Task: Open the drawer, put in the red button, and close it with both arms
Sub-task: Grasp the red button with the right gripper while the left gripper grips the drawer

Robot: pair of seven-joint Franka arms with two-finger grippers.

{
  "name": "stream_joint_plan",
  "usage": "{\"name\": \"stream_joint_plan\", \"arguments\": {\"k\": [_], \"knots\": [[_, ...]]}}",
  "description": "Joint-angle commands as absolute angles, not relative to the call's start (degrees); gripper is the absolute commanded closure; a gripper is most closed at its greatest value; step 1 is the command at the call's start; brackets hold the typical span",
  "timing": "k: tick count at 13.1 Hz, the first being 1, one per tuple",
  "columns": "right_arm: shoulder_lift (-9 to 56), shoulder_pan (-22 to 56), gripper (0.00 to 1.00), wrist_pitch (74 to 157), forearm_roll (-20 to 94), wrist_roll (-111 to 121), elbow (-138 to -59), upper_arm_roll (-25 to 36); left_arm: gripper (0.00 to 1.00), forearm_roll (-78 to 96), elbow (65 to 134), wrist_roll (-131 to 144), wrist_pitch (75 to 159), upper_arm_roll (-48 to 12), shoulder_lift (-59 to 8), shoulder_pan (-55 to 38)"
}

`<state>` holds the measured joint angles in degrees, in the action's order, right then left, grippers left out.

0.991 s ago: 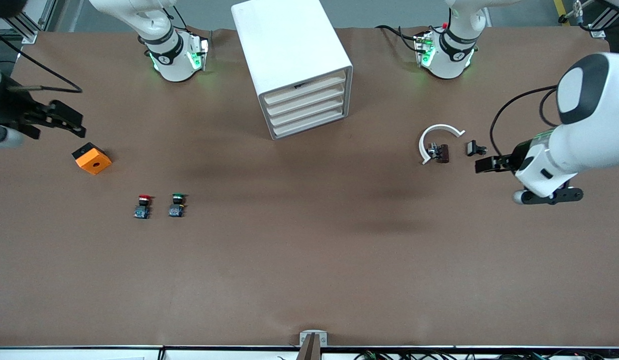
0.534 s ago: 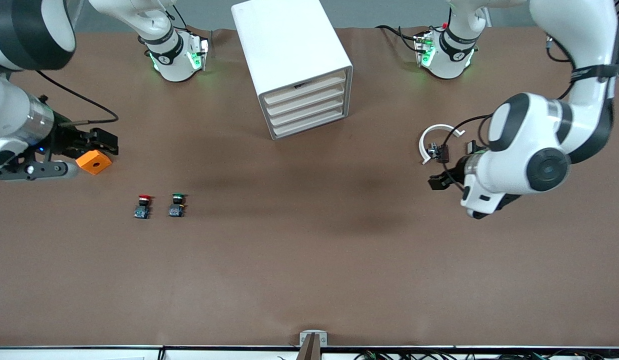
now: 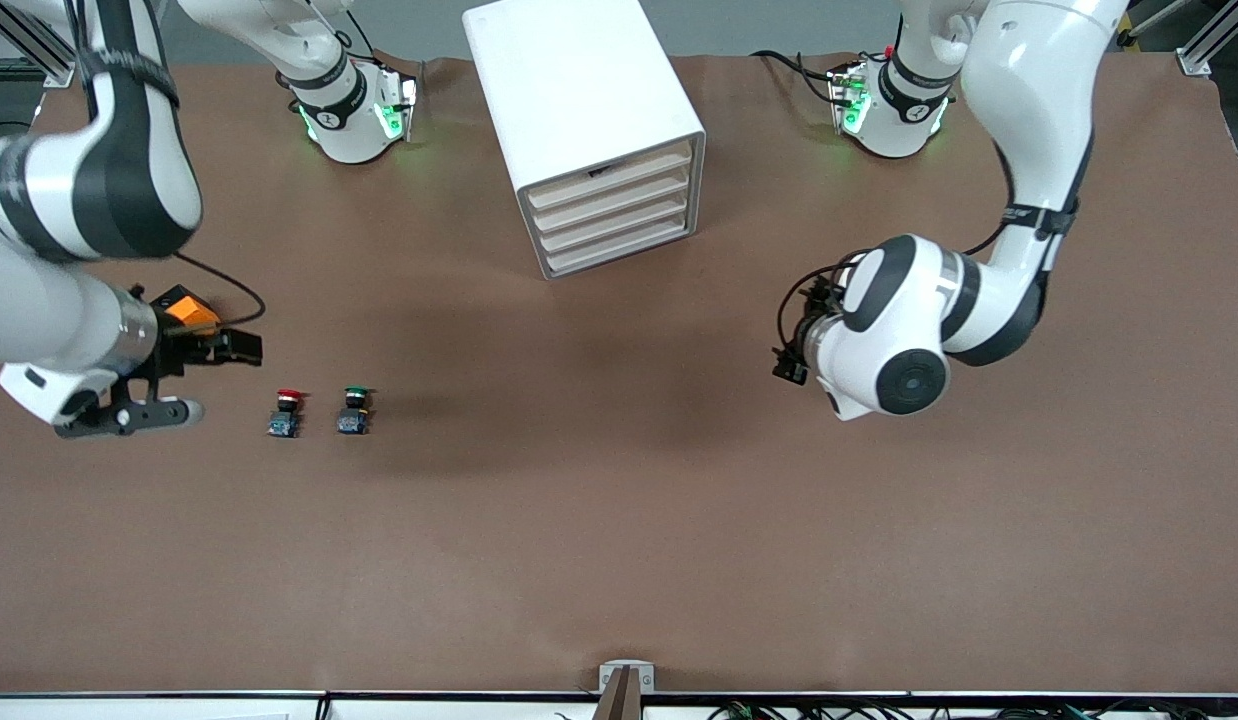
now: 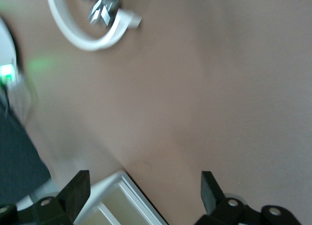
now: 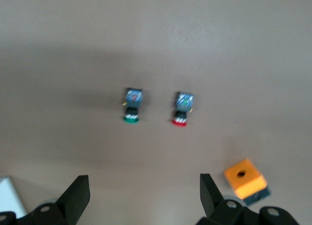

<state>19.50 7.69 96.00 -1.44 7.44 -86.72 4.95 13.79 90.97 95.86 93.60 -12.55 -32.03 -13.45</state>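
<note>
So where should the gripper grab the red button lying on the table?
Come straight down on the red button and pinch its narrow black middle across the width. It lies on its side, beside the green button; the open right gripper is closest.

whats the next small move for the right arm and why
Probably carry the right gripper on toward the red button and line up above it. Its fingers are open and empty, and the button stands untouched on the table beside the green button. The drawer unit looks shut, with the left gripper open near it.
</note>
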Motion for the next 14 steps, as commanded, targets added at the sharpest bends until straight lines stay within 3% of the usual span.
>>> {"name": "stream_joint_plan", "arguments": {"k": [1,10,14], "knots": [[23.2,4.7,0.0,102.0,-2.4,14.0,-88.9,4.7,0.0,20.4,89.6,107.1,93.2,-12.3,-35.8,-16.1],[25.7,2.2,0.0,118.6,-2.2,14.2,-100.9,4.7,0.0,36.4,89.6,128.3,92.1,-12.2,-39.5,-24.2],[25.6,1.2,0.0,125.2,-1.5,10.4,-106.6,4.7,0.15,41.4,89.8,132.1,89.7,-12.2,-41.0,-26.2]]}}
